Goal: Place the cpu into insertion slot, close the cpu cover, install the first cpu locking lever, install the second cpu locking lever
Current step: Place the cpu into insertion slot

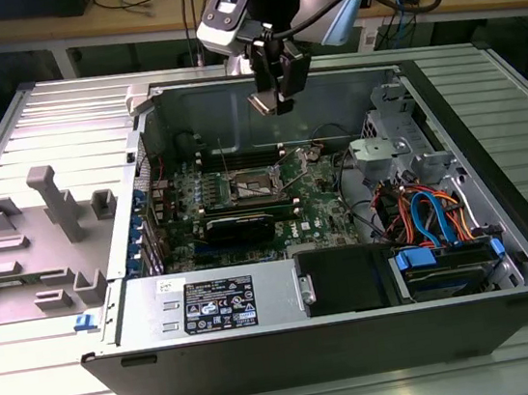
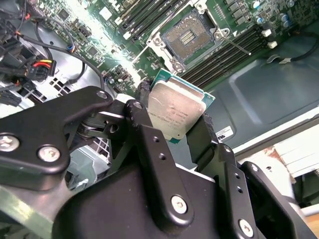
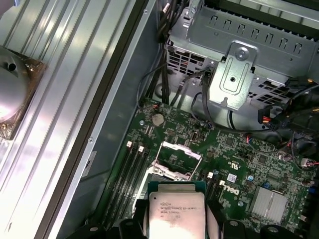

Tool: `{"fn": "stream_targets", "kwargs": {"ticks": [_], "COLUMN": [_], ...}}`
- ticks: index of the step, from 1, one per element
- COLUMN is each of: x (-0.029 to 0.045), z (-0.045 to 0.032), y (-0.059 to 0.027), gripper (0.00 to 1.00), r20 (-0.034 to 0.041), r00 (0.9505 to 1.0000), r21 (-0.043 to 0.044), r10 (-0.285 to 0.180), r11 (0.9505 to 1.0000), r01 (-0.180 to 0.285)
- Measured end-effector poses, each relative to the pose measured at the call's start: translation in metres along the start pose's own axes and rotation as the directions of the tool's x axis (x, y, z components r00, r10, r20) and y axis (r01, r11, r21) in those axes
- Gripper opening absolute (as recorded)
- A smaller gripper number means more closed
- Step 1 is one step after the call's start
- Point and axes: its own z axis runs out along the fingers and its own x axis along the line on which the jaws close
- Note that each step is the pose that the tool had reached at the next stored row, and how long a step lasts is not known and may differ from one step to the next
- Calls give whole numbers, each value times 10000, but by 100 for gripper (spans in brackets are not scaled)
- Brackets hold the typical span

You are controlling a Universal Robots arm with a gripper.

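My gripper [image 1: 273,97] hangs above the open computer case, shut on the cpu [image 1: 270,104]. In both wrist views the cpu [image 2: 175,110] is a flat square chip with a silvery top and green edge, pinched by its sides between black fingers [image 2: 205,130]. The insertion slot [image 1: 255,187] is a dark square socket on the green motherboard [image 1: 329,210], well below the chip. The slot [image 2: 189,34] lies uncovered with its contacts showing, and it [image 3: 172,163] has a metal rim. I cannot tell the cpu cover from that rim.
Long memory slots [image 2: 234,52] flank the socket. A metal drive cage [image 3: 239,74] and bundles of cables [image 1: 422,211] fill the case on the exterior view's right. The power supply [image 1: 220,306] lies along the front. A grey fixture [image 1: 50,235] sits outside at the exterior view's left.
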Motion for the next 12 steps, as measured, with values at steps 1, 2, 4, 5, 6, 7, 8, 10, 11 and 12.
{"fn": "stream_targets", "kwargs": {"ticks": [1,2,4,5,6,7,8,10,11,12], "x": [0,0,0,0,0,-1,-1,-1,-1,-1], "z": [2,6,15,19,20,21,23,23,23,23], "y": [0,0,-1,-1,-2,-2,-2,-2,-2,-2], "gripper": [54,54,54,54,54,54,54,54,54,54], "r20": [9,27,54,64,70,76,81,85,85,85], "r00": [9999,9994,9975,9963,9956,9948,9940,9934,9934,9934], "r21": [-2,-3,6,15,16,16,15,15,15,15], "r10": [111,332,705,855,930,1011,1091,1140,1140,1143], "r11": [9999,9994,9975,9963,9957,9949,9940,9935,9935,9934], "r01": [-111,-332,-705,-855,-930,-1011,-1092,-1140,-1140,-1143]}}
